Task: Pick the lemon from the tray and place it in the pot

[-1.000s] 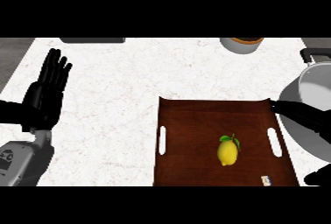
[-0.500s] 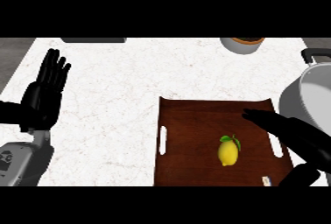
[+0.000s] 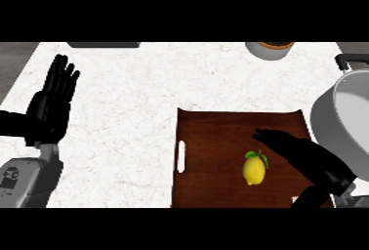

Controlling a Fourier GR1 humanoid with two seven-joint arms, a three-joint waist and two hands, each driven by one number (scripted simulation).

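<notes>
Reach under way: right hand (image 3: 302,155) has come in over the tray (image 3: 213,146) since a second ago, fingers straight, holding nothing, just right of the lemon (image 3: 253,170). Lemon sits ungrasped on the tray, so closing on it looks next; left hand (image 3: 52,100) rests open at left.

Lemon (image 3: 253,169) on brown tray (image 3: 216,141), right hand (image 3: 304,154) just beside (flat, outstretched), pot (image 3: 338,122) at right

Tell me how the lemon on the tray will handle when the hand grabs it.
The lemon is oval and lies on its side on the flat tray, so a nudge would probably roll it. Its smooth, rounded skin may slip in a grasp. It looks small beside the right hand, so it is likely light and rigid.
</notes>
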